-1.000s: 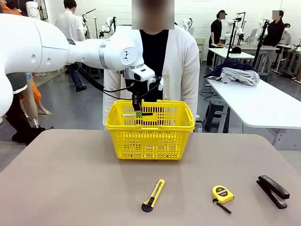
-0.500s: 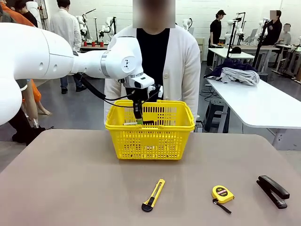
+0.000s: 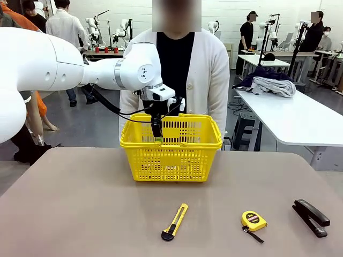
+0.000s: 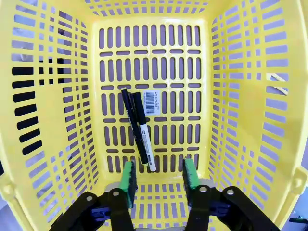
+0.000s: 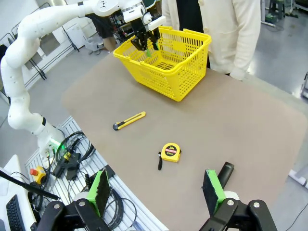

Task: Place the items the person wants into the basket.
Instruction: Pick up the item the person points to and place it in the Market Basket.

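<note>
1. Inside the basket [image 3: 170, 155], a black pen [image 4: 127, 108] and a white marker [image 4: 148, 149] lie side by side on its floor.
2. Nearer than the basket lie a utility knife [image 3: 174, 221], a tape measure [image 3: 253, 220] and, rightmost, the stapler [image 3: 311, 217].
3. The left gripper [image 4: 156, 173] hangs over the basket's inside, jaws apart and empty; the right gripper [image 5: 156, 190], well clear of the basket, is spread wide and empty.

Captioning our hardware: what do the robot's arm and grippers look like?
The left arm is glossy white with rounded joints, a grey ring and black cables. The left gripper and right gripper are black with green pads.
</note>
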`<state>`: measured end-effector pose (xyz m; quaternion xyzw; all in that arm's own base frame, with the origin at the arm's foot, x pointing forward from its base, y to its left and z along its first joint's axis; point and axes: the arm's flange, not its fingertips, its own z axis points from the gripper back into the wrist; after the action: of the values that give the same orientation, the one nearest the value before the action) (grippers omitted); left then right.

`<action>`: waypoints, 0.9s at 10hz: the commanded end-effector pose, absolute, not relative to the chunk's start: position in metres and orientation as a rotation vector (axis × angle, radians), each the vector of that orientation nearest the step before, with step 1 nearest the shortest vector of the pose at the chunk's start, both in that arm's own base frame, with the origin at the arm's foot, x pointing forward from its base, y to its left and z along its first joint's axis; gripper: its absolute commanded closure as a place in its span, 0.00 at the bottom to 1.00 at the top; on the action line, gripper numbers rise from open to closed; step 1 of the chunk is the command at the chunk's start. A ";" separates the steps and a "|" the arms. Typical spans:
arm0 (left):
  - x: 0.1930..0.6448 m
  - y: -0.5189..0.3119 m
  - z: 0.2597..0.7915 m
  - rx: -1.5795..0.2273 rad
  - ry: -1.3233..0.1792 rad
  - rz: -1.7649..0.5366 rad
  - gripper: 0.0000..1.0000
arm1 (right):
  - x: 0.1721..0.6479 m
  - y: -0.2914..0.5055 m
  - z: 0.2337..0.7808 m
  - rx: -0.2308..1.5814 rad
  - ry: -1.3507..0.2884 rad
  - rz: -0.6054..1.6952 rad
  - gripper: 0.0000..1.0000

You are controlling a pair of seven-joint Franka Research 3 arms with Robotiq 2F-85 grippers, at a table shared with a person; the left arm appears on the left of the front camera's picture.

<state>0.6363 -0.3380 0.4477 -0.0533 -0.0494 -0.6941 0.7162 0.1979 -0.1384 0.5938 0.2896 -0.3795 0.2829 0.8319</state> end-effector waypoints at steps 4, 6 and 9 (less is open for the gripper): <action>0.643 -0.339 0.453 -0.154 -0.103 -1.549 0.00 | 0.199 -0.137 0.593 0.633 -0.816 0.615 0.00; 0.642 -0.339 0.455 -0.153 -0.105 -1.551 0.00 | 0.199 -0.137 0.593 0.633 -0.816 0.615 0.00; 0.626 -0.333 0.473 -0.162 -0.097 -1.545 0.00 | 0.199 -0.137 0.593 0.633 -0.816 0.615 0.00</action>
<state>0.6333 -0.3380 0.4546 -0.0574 -0.0485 -0.6938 0.7162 0.1980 -0.1384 0.5938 0.2896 -0.3795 0.2829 0.8319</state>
